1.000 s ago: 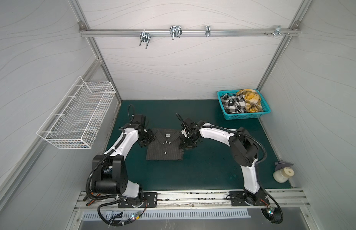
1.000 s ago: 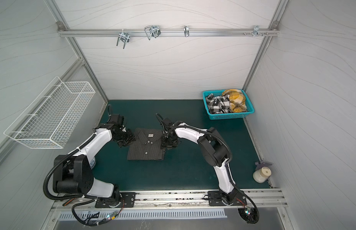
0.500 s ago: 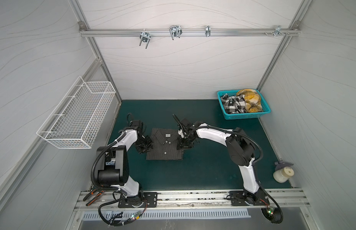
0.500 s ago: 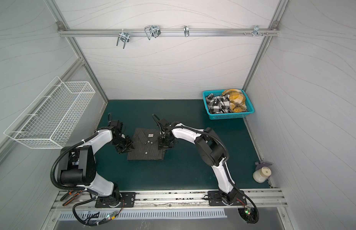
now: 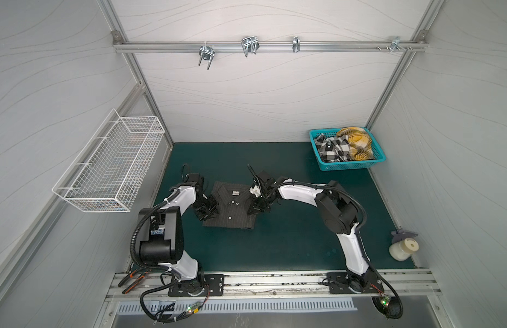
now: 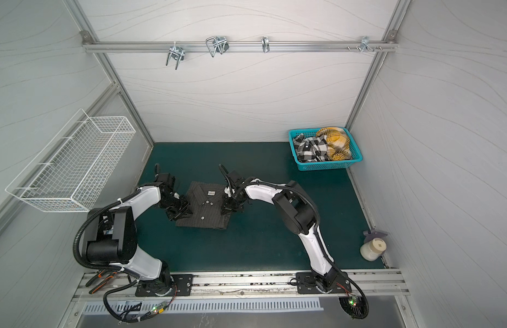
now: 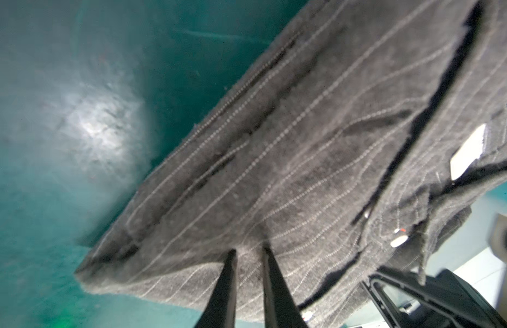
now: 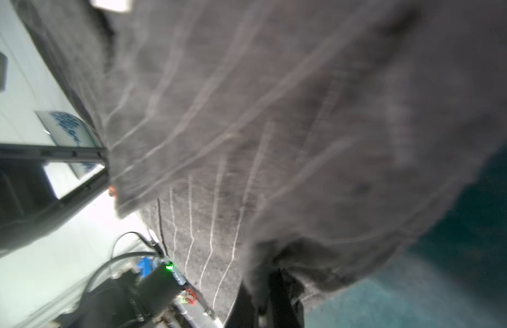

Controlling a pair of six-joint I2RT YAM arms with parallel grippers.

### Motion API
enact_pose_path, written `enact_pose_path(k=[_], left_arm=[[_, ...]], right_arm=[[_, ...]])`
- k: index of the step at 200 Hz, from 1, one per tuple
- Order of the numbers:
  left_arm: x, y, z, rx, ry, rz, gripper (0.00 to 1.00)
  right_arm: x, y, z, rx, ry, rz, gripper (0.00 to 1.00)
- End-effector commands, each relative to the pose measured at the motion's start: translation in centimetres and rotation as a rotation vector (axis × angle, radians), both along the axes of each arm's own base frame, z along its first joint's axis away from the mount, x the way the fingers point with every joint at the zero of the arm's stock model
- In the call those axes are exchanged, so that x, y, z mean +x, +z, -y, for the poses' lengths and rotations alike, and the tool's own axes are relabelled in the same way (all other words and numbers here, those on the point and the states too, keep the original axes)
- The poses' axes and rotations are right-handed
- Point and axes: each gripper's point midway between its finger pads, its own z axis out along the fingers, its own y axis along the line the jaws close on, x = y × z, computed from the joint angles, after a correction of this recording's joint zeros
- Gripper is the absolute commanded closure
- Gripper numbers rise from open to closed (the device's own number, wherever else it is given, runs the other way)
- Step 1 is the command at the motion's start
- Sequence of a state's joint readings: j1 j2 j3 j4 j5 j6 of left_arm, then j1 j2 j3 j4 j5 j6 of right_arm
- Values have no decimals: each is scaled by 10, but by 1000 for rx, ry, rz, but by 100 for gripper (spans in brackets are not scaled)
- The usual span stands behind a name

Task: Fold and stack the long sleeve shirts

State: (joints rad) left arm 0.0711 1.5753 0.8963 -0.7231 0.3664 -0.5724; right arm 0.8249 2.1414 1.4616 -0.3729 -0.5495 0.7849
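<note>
A dark charcoal pinstriped shirt [image 5: 232,211] [image 6: 205,211] lies folded in a rectangle, collar to the back, on the green mat in both top views. My left gripper [image 5: 209,212] [image 6: 180,213] is at its left edge. In the left wrist view its thin fingers [image 7: 248,251] stand narrowly apart with the shirt [image 7: 317,142] pinched between them. My right gripper [image 5: 253,208] [image 6: 226,209] is at the right edge. It is shut [image 8: 270,272] on bunched cloth of the shirt [image 8: 275,113]. A black-and-white plaid shirt [image 5: 331,149] [image 6: 309,147] and a yellow plaid shirt [image 5: 356,142] [image 6: 336,142] lie crumpled in the teal basket [image 5: 380,158] [image 6: 358,159].
The teal basket stands in the back right corner of the mat. A white wire basket [image 5: 110,170] hangs on the left wall. At the right edge of the mat stands a white jar [image 5: 401,250]. Pliers [image 5: 133,279] lie by the left arm's base.
Both grippers have come in to the charcoal shirt's side edges and a little toward the front. Both have closed, the right one fully onto the cloth.
</note>
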Motion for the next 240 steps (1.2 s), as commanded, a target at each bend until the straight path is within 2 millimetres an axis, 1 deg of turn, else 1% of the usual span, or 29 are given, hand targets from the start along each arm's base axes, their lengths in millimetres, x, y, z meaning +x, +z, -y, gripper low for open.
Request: enact_pose_path(k=[1,14,28,46,58,72,85,91,100,118,128,145,160,167,174,184,193,212,240], left_arm=[[-7,2,13,-68,-3,6,84],[-17,4,26,-102,-12,12,84],[-26,15,42,-151,-20,39,83],[-30,32,58,-183,-32,89,79],[-25,44,62,-207,-26,124,78],[-15,50,59,-182,-22,152,76],[-4,50,58,-173,-30,143,78],[3,50,59,-177,-36,144,79],[10,44,59,-174,-37,132,81],[20,32,55,-151,-31,109,82],[24,27,55,-143,-28,102,82],[29,21,55,-148,-15,98,83],[29,15,56,-156,-5,87,83],[29,13,57,-162,-3,82,83],[28,11,58,-168,-4,80,83],[27,9,58,-170,-5,79,83],[25,7,58,-170,-8,73,83],[22,5,60,-181,-6,67,84],[19,2,61,-187,-2,60,84]], right_arm=[[10,22,19,96,-89,-54,100],[6,28,33,130,-105,-78,100],[-3,27,50,140,-107,-102,100],[-16,16,71,111,-117,-121,100],[-20,4,83,83,-132,-136,100],[-23,-8,90,63,-148,-165,92],[-22,-19,94,41,-155,-181,88],[-19,-20,96,33,-154,-175,87],[-17,-20,100,9,-154,-165,84],[-9,-5,109,-13,-153,-109,74],[-6,11,112,-17,-149,-67,69],[-1,36,121,-64,-141,15,64],[1,56,128,-123,-127,87,61],[3,64,128,-136,-116,122,60],[2,69,125,-150,-102,139,60],[4,71,120,-157,-88,147,60],[6,71,112,-147,-79,140,62],[14,61,98,-127,-75,118,73],[28,39,87,-115,-91,82,83]])
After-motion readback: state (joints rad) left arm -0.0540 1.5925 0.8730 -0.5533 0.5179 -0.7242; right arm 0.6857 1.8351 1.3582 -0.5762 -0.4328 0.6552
